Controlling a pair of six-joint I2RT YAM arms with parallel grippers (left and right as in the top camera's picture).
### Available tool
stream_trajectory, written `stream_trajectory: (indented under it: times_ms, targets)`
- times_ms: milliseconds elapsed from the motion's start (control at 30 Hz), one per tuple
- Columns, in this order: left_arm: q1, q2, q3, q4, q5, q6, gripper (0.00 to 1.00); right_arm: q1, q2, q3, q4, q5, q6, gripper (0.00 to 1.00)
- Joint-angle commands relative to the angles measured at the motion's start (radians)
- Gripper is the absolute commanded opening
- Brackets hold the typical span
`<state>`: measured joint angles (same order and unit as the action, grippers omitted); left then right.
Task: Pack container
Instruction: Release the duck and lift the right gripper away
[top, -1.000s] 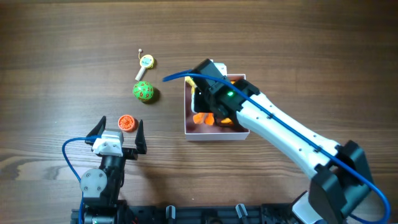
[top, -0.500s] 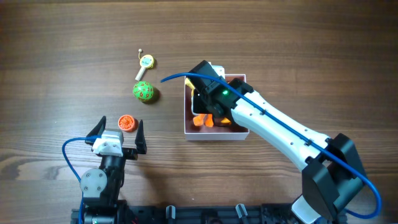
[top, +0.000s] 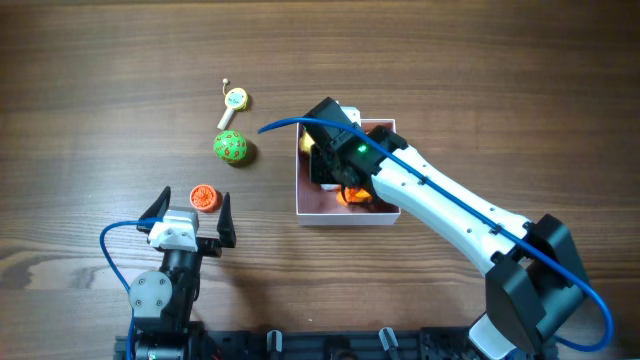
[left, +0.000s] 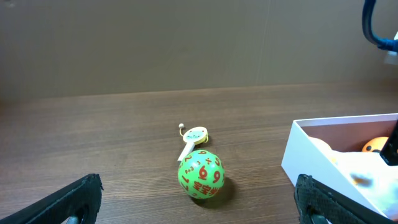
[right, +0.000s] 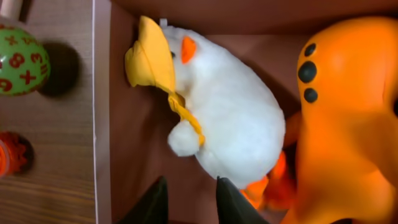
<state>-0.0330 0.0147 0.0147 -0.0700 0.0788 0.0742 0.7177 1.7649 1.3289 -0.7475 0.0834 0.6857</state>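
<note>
Right end effector (right: 191, 190) barely open, empty, over container (right: 134, 163)

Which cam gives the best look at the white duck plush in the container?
Right wrist: the white duck plush fills the frame, lying in the container beside an orange toy. Overhead, the right arm covers it almost entirely. Left wrist shows only a blurry white patch behind the container wall.

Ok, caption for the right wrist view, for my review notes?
Right gripper hovers empty over the container, where a white plush duck lies beside an orange spotted toy.
</note>
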Motion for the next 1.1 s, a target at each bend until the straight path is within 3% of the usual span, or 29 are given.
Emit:
stream_trajectory:
  times_ms: [0,133,333,433,533,700,1067]
  targets:
    - [-0.004,-0.007,-0.008,0.001,-0.002,0.020,1.00,0.002,0.010,0.005,-0.008,-0.003,-0.014,0.38]
    - [-0.004,-0.007,-0.008,0.001,-0.002,0.020,1.00,-0.014,-0.039,0.024,-0.027,0.084,-0.082,0.45]
    - [-0.004,-0.007,-0.008,0.001,-0.002,0.020,1.00,-0.206,-0.248,0.042,-0.165,0.111,-0.080,0.52]
    - [-0.004,-0.007,-0.008,0.001,-0.002,0.020,1.00,-0.337,-0.318,0.042,-0.233,0.112,-0.084,0.83]
    - [-0.004,-0.007,-0.008,0.001,-0.002,0.020,1.00,-0.480,-0.340,0.042,-0.298,0.119,-0.097,0.98]
    - [-0.004,-0.007,-0.008,0.001,-0.002,0.020,1.00,-0.594,-0.331,0.035,-0.328,0.129,-0.136,1.00]
    - [-0.004,-0.007,-0.008,0.001,-0.002,0.020,1.00,-0.601,-0.331,0.035,-0.303,0.129,-0.136,1.00]
